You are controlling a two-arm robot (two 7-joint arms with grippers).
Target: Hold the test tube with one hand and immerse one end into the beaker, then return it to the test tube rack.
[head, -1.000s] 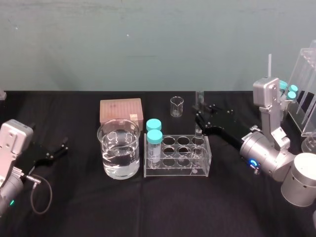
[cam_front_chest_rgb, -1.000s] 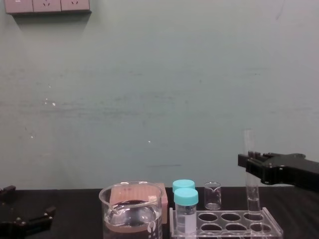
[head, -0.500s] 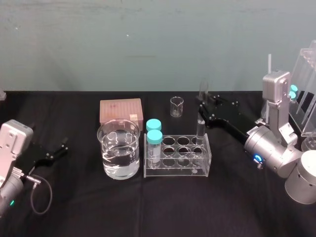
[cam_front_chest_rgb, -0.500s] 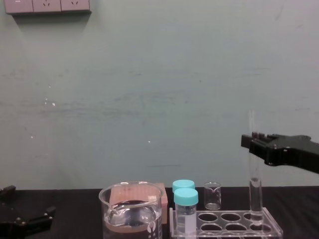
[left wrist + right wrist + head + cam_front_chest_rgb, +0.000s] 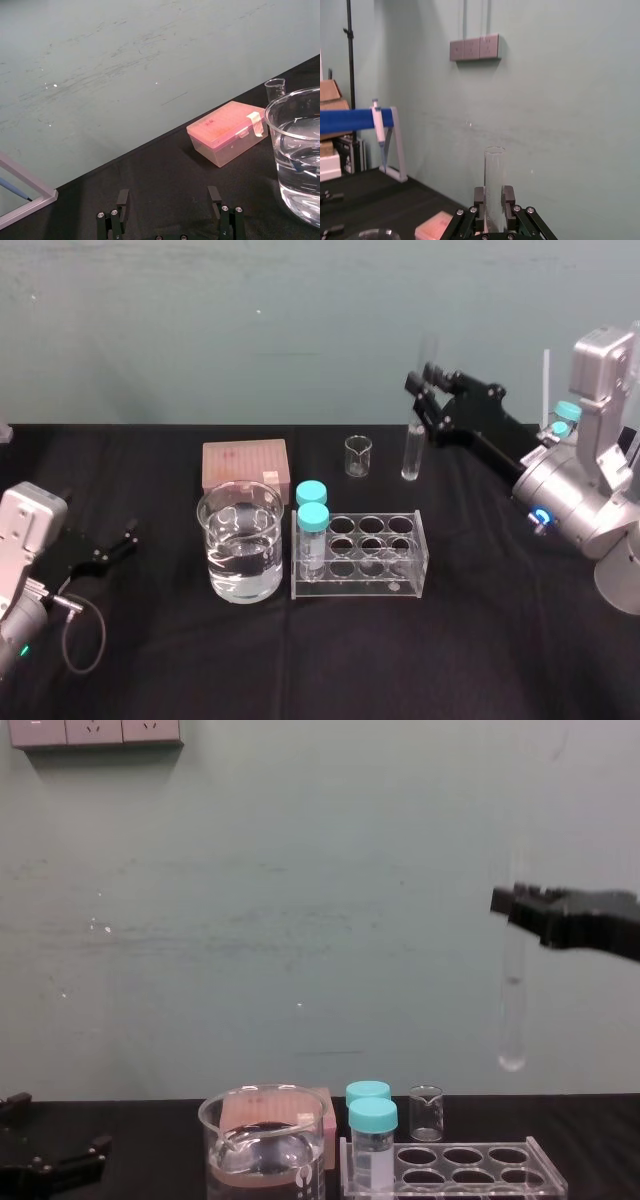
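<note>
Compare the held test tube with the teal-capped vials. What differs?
Shape: the test tube is long, thin and uncapped; the vials are short with teal caps.
Support: the test tube hangs in the air, clear of the test tube rack, clamped by the right gripper; the vials stand in the rack's left-end holes.
Shared: both are clear and upright. The left gripper is parked, open.
</note>
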